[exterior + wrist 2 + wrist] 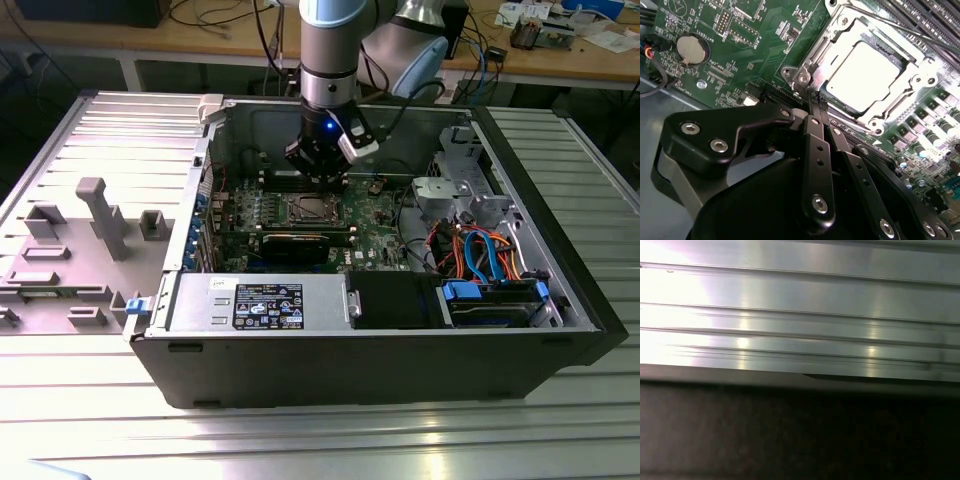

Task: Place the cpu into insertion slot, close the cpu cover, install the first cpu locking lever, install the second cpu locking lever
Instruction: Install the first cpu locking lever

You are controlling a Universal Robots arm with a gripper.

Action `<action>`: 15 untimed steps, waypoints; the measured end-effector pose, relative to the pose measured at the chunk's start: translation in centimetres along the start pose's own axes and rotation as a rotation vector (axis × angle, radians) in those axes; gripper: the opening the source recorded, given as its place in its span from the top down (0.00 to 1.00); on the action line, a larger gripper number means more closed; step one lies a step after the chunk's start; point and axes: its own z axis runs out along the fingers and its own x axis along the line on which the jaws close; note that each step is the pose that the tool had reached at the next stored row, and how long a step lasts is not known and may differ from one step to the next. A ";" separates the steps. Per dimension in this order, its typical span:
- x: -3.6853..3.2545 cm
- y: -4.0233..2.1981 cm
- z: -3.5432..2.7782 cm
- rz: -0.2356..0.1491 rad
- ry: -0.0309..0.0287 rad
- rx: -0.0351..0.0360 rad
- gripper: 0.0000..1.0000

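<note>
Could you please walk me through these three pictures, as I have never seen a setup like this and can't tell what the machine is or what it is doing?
The exterior view shows an opened computer case lying on a ribbed metal table. A robot arm reaches down into it from above, with its gripper just over the green circuit board.

The second wrist view comes from a camera riding on the arm, looking past the black gripper, whose jaws are drawn together with nothing between them. Just beyond their tips sits the cpu, its bright metal top lying in the insertion slot. The cpu cover, a silver frame, appears to lie flat around it.

The first wrist view, from the arm's other camera, shows ribbed metal above a dark surface.
</note>
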 end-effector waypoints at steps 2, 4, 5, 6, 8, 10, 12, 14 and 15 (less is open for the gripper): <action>0.00 0.02 0.07 0.000 0.0007 0.0090 0.89; -0.01 0.07 0.15 -0.001 0.0010 0.0150 0.89; -0.02 0.10 0.20 -0.001 0.0013 0.0177 0.89; -0.03 0.12 0.24 -0.001 0.0015 0.0184 0.89; -0.03 0.12 0.30 -0.001 0.0013 0.0166 0.89; -0.04 0.14 0.36 0.000 -0.0012 -0.0154 0.89; -0.04 0.15 0.32 0.001 -0.0016 -0.0214 0.89; -0.06 0.14 -0.13 0.001 -0.0014 -0.0211 0.89; -0.06 0.14 -0.33 0.001 -0.0013 -0.0210 0.89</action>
